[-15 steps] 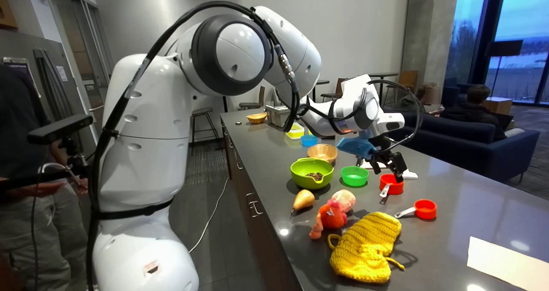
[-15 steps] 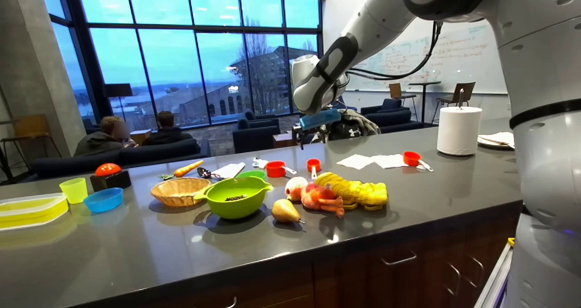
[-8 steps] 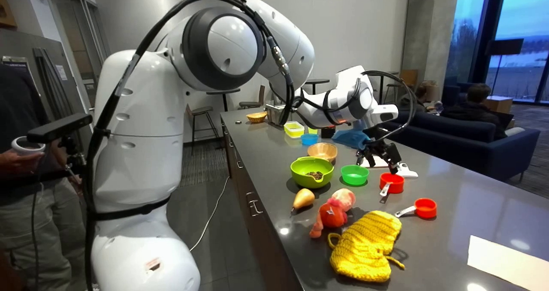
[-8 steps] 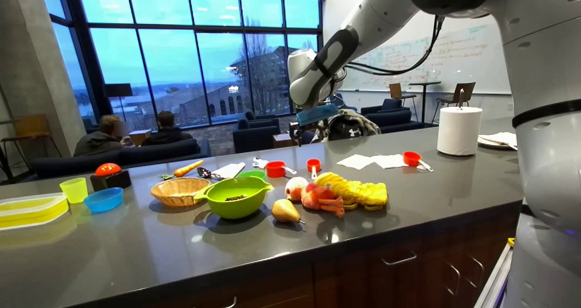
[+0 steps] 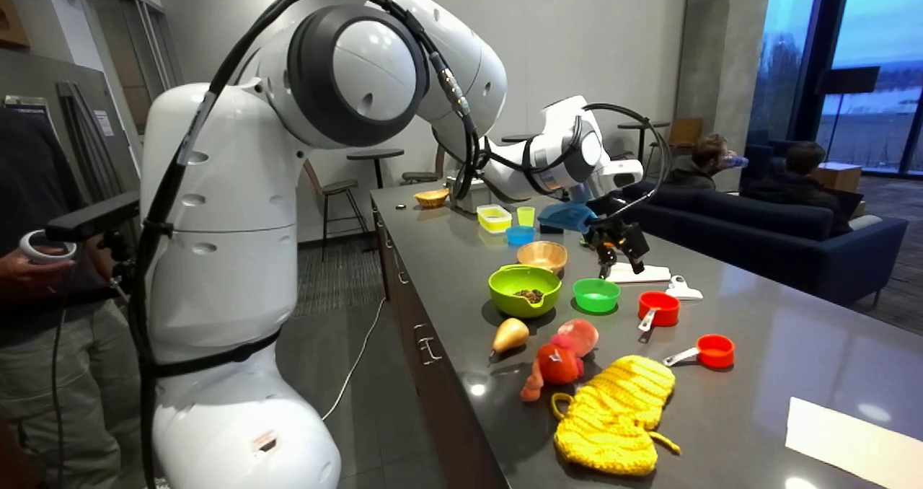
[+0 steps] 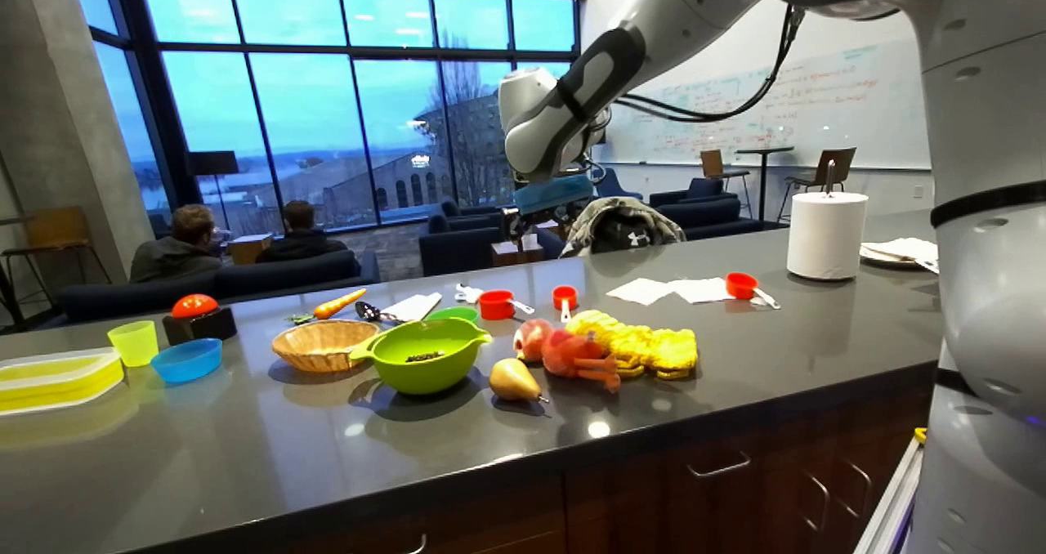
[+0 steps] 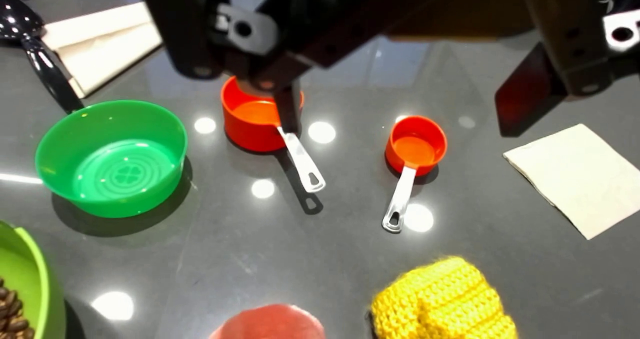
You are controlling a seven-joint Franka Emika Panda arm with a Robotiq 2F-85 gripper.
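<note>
The end effector (image 5: 621, 266) hangs above the grey tabletop (image 7: 215, 279), released, its two fingers spread wide. Nearest to it in the wrist view are a larger red measuring cup (image 7: 250, 133) and a smaller red measuring cup (image 7: 415, 150), both upright with silvery handles. One dark finger cuts across my sight of the larger one, hiding part of its rim and wall; the smaller one shows whole, in the gap between the fingers.

A green bowl (image 7: 112, 161) stands just beside the larger cup. Behind its rim runs the handle of a black spoon (image 7: 47, 69), next to a folded napkin (image 7: 107, 46).

Crowding the same stretch are a lime bowl (image 6: 421, 376) holding dark beans, a pear (image 6: 514, 380), a pinkish plush toy (image 6: 565, 351) and a yellow knitted piece (image 6: 654, 348). In an exterior view the toy covers some of the yellow knitting, while the lime bowl blocks most of the green one.

Further along I see a woven basket (image 6: 315, 348), a carrot (image 6: 339, 303) and a blue bowl (image 6: 186, 362). The opposite way, a third red measuring cup (image 6: 741, 286) sits just beside some white paper sheets (image 6: 695, 291), with a paper towel roll (image 6: 827, 235) past it. Beyond the far edge stands a dark sofa (image 5: 721, 218), two seated people (image 5: 804, 164) showing above its back.
</note>
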